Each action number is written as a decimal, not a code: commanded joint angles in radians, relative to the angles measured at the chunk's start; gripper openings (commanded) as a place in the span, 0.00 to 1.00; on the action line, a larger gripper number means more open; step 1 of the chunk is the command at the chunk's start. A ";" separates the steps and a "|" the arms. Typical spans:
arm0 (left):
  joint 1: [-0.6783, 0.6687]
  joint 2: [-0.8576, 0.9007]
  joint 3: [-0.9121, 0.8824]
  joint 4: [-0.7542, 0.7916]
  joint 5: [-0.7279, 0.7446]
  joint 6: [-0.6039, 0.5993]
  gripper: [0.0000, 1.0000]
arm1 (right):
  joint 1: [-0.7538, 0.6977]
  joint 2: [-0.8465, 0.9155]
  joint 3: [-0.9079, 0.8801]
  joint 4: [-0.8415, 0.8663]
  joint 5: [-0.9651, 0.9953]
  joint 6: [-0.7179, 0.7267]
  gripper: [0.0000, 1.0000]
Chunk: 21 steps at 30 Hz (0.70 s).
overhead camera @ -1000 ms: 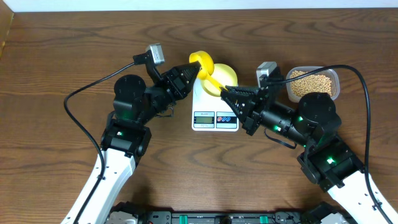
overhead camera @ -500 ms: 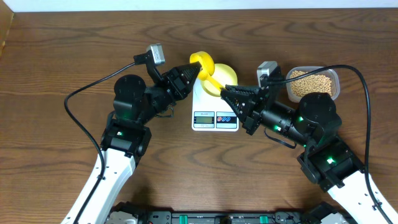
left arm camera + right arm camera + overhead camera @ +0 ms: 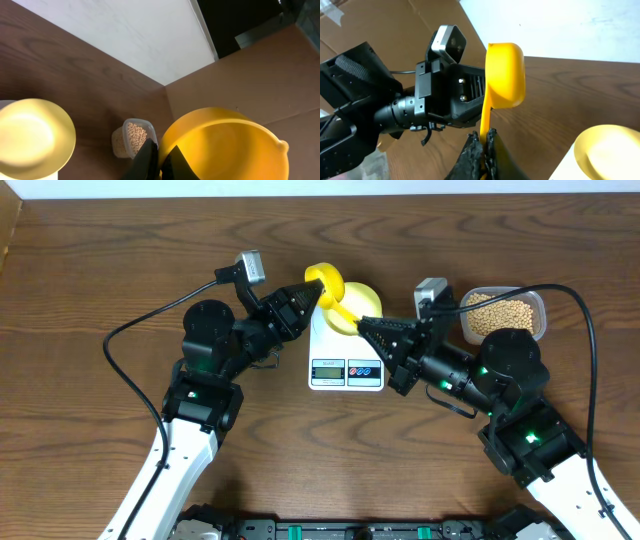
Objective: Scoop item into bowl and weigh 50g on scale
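A bright yellow scoop hangs above the table's back middle, held by both grippers. My left gripper is shut on the rim of its cup. My right gripper is shut on its thin handle, with the cup standing above the fingers. The pale-yellow bowl sits on the white scale just below the scoop and looks empty. The beans fill a clear tub to the right.
The left arm's wrist and camera are close in front of the right gripper. The tub stands right behind the right arm. A cardboard wall rises at each end of the table.
The right gripper's jaws have closed onto the scoop's handle. The left gripper and the scoop have stayed where they were.
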 commanded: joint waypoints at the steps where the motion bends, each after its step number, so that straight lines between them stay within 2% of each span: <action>1: -0.001 -0.006 0.009 0.004 0.017 0.020 0.13 | -0.002 0.003 0.021 0.004 -0.006 -0.009 0.02; 2: -0.001 -0.006 0.009 0.004 0.017 0.020 0.24 | -0.002 0.003 0.021 0.005 -0.006 -0.008 0.02; 5: -0.001 -0.006 0.009 0.004 0.017 0.020 0.24 | -0.002 0.003 0.021 0.008 -0.002 -0.005 0.01; 6: -0.001 -0.006 0.009 0.004 0.017 0.020 0.28 | -0.002 0.003 0.021 0.007 0.006 -0.003 0.01; 7: -0.001 -0.006 0.009 0.004 0.017 0.020 0.38 | -0.002 0.003 0.021 0.007 0.009 -0.001 0.01; 9: -0.001 -0.006 0.009 0.004 0.017 0.020 0.66 | -0.002 0.002 0.021 0.007 0.035 0.008 0.02; 12: -0.001 -0.006 0.009 0.004 0.018 0.020 0.87 | -0.002 0.002 0.021 0.007 0.114 0.038 0.02; 14: -0.001 -0.006 0.009 0.004 0.018 0.020 0.95 | -0.003 0.002 0.021 0.008 0.179 0.054 0.02; 21: -0.001 -0.006 0.009 0.004 0.021 0.021 0.96 | -0.008 0.002 0.031 0.002 0.370 0.062 0.02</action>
